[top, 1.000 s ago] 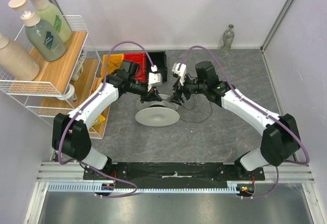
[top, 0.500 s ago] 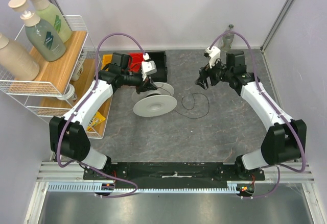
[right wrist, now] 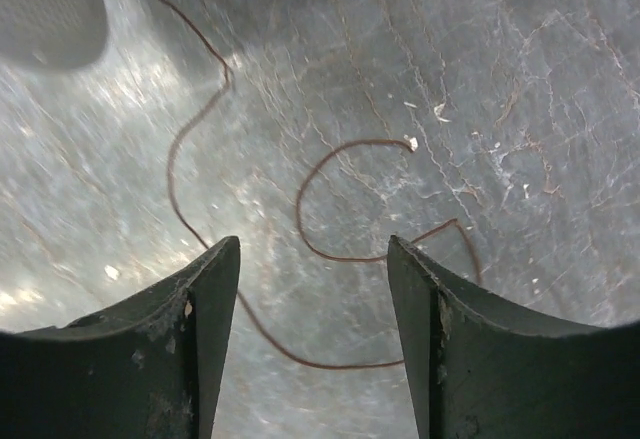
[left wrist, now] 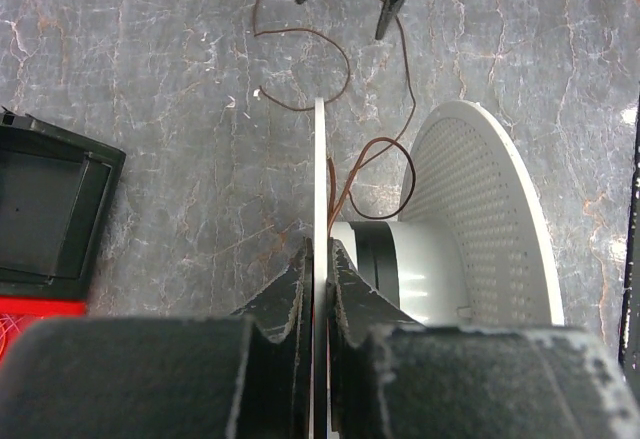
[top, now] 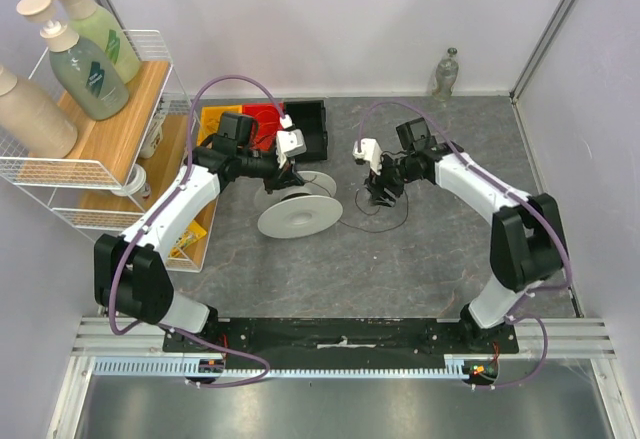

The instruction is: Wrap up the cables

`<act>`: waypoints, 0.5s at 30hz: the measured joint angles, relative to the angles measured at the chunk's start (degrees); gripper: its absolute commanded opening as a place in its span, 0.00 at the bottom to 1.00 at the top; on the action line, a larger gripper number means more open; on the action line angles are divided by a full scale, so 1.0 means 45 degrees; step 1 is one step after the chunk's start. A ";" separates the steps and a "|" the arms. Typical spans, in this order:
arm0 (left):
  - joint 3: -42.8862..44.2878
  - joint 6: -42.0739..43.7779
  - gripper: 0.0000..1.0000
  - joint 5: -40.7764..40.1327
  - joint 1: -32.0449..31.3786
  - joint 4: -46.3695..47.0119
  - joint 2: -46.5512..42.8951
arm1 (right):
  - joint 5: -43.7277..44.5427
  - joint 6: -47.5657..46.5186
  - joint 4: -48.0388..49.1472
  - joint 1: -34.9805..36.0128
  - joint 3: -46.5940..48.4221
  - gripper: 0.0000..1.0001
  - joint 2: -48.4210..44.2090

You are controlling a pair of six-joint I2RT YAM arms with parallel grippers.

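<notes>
A grey stone-patterned table (top: 400,269) is seen from above, with two white robot arms bolted at its near edge. At the far left, a white wire rack (top: 165,37) with wooden shelves is shown, and pump bottles (top: 88,69) are stood on its top shelf. Just right of the rack, at the far side of the table, a yellow bin (top: 215,124), a red bin (top: 262,117) and a black bin (top: 308,124) are set side by side.

The left gripper (top: 285,174) is reached in near the black bin. In the left wrist view its fingers (left wrist: 290,279) are pressed tight on the thin edge of one flange of a white spool (left wrist: 490,219), so the claw is clamped on that flange. The spool is tipped, with its other, perforated flange turned toward the near side, and a few turns of wire are seen at its grey hub.

The cable (right wrist: 299,221), a very thin dark wire, is run from the spool hub to the right and is left in loose curls on the table between the spool and the right arm.

The right gripper (top: 380,194) is pointed down over those curls. In the right wrist view its claw is spread wide with nothing held, and a loop of cable is framed between the two fingers (right wrist: 200,339). The fingertips are not touching the table.

At the far wall, right of centre, a small clear bottle (top: 446,74) is stood upright
</notes>
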 measured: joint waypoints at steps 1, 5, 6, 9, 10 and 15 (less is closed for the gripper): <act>-0.0039 0.0000 0.02 0.0005 0.0000 -0.0010 -0.0015 | -0.0063 -0.0908 -0.0423 -0.0097 0.0287 0.68 0.0389; -0.0053 0.0000 0.02 0.0019 0.0000 -0.0010 -0.0015 | -0.0112 -0.3978 -0.2171 -0.0607 0.1851 0.69 0.1865; -0.0053 0.0005 0.02 0.0019 0.0000 -0.0010 -0.0015 | -0.0049 -0.4891 -0.2686 -0.0729 0.2385 0.70 0.2283; -0.0058 0.0000 0.02 0.0019 0.0000 -0.0015 -0.0015 | 0.0092 -0.6892 -0.3585 -0.0855 0.3133 0.72 0.2929; -0.0058 0.0000 0.02 0.0019 0.0000 -0.0015 -0.0015 | 0.0151 -0.7674 -0.3983 -0.0850 0.3332 0.72 0.3113; -0.0058 -0.0005 0.02 0.0019 0.0000 -0.0044 -0.0015 | 0.0398 -1.0666 -0.5484 -0.0656 0.3740 0.72 0.3730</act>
